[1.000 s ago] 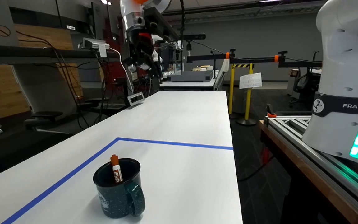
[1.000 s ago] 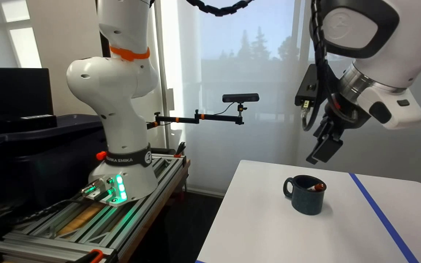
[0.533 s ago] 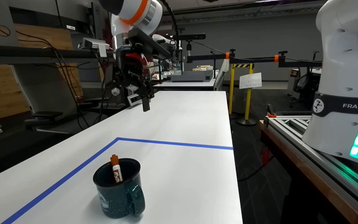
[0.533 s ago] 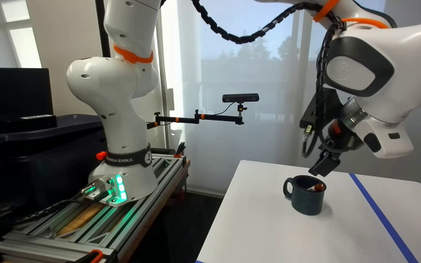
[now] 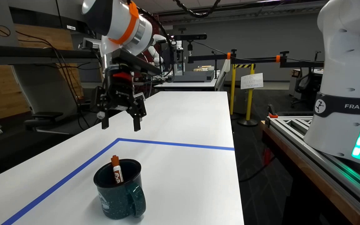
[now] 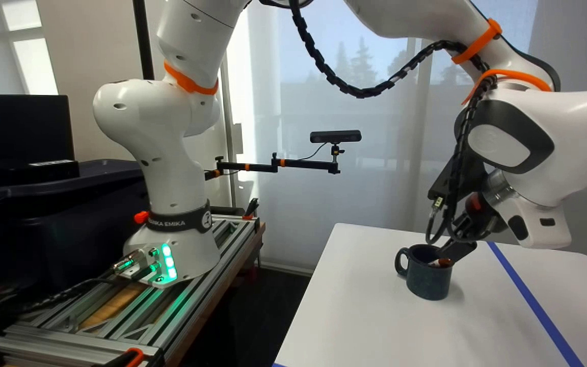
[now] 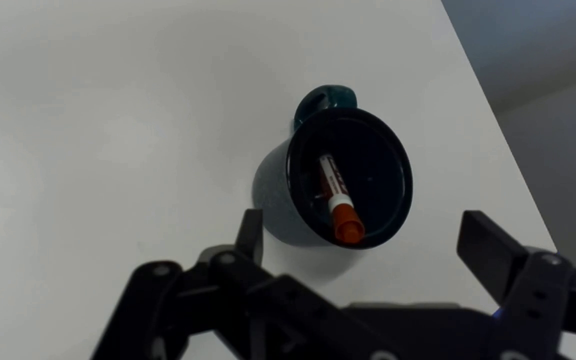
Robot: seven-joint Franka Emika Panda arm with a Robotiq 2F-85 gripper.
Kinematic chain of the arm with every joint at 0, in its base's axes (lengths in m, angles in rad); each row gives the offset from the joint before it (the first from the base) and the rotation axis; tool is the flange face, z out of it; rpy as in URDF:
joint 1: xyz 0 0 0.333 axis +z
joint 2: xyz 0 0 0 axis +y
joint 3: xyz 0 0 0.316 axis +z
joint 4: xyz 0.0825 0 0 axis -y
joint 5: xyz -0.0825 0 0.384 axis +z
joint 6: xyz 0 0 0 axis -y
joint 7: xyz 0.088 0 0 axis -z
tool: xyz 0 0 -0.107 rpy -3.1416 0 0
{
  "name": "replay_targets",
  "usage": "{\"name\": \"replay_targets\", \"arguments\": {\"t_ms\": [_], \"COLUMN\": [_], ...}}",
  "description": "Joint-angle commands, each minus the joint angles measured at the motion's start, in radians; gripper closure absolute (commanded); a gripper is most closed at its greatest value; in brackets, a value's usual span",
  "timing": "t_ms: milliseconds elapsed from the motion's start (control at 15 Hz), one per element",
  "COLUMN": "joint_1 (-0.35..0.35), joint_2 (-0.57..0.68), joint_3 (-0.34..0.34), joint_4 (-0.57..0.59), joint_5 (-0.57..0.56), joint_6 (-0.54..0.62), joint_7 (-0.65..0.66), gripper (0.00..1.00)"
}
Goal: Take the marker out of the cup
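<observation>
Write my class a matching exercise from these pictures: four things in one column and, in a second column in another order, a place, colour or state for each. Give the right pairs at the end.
Things:
1. marker
2. cup
3. tool
4. blue line

Places, colours and states:
A. open, holding nothing
B. running flat across the white table
C. slanting inside the cup, orange end up
D. dark teal-green, standing upright on the white table

Right pairs: 1-C; 2-D; 3-A; 4-B
</observation>
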State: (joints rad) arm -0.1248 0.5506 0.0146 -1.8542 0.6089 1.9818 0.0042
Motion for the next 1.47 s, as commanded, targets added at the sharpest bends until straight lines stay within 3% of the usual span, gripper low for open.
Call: {"name": "replay_targets", "arguments": {"t_ms": [0, 733, 867, 1133, 1200, 1267, 1333, 1400], "joint_1": [0.017, 0.045, 0.044, 0.046, 0.046, 0.047, 0.047, 0.048], "joint_2": [0.071, 0.19, 0.197, 0.204, 0.203, 0.204, 0.203, 0.202], "joint_3": [0.007, 0.022, 0.025, 0.026, 0.026, 0.026, 0.025, 0.025], "joint_4": [0.075, 0.165, 0.172, 0.187, 0.187, 0.191, 0.192, 0.194], "joint_5": [0.016, -0.002, -0.002, -0.006, -0.007, -0.008, -0.008, -0.008], "joint_6": [0.004, 0.008, 0.003, -0.002, -0.003, -0.003, -0.002, -0.002], "joint_7": [0.063, 0.116, 0.116, 0.124, 0.124, 0.127, 0.129, 0.133], "gripper": [0.0, 0.0, 0.06, 0.0, 0.07, 0.22, 0.32, 0.34]}}
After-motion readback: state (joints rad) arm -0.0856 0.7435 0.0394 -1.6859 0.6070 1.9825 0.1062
